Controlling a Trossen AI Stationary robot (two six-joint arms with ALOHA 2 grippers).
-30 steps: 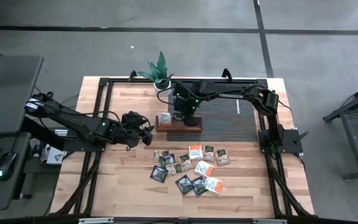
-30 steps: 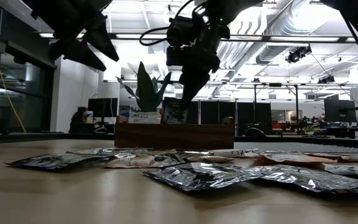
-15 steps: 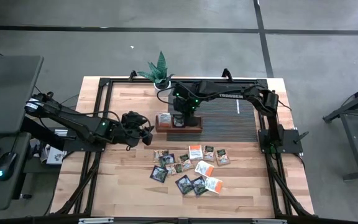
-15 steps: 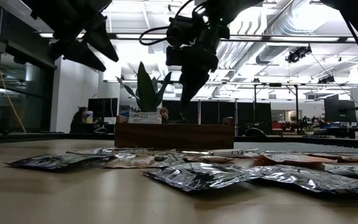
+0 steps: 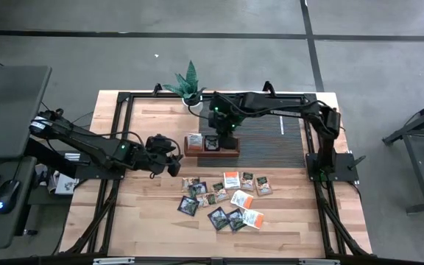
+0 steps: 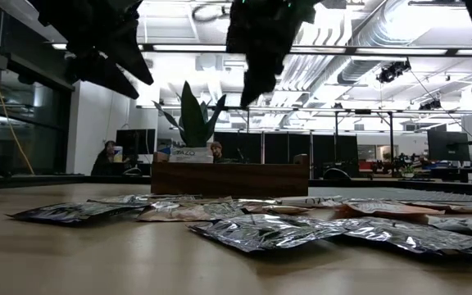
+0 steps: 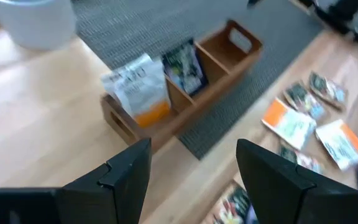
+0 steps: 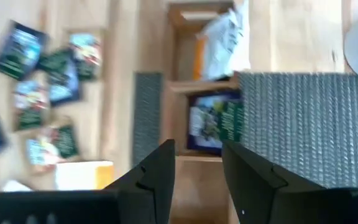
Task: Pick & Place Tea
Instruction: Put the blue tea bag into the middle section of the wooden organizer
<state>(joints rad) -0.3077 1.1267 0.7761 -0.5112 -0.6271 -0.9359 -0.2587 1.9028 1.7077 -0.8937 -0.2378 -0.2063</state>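
Right claw (image 5: pixel 217 132), fingers apart, empty above the wooden tray (image 5: pixel 230 152), seemingly its middle compartment.

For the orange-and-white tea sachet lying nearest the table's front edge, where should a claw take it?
The orange-and-white sachet lies flat at the pile's front right corner, touching a dark sachet on its left. Probably come straight down and pinch its free right edge, where bare table leaves finger room.

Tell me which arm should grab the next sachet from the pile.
Probably the left. Its open, empty end effector hovers just beside the pile of sachets. The right end effector, also open and empty, is over the tray, where a dark sachet already sits in the middle compartment.
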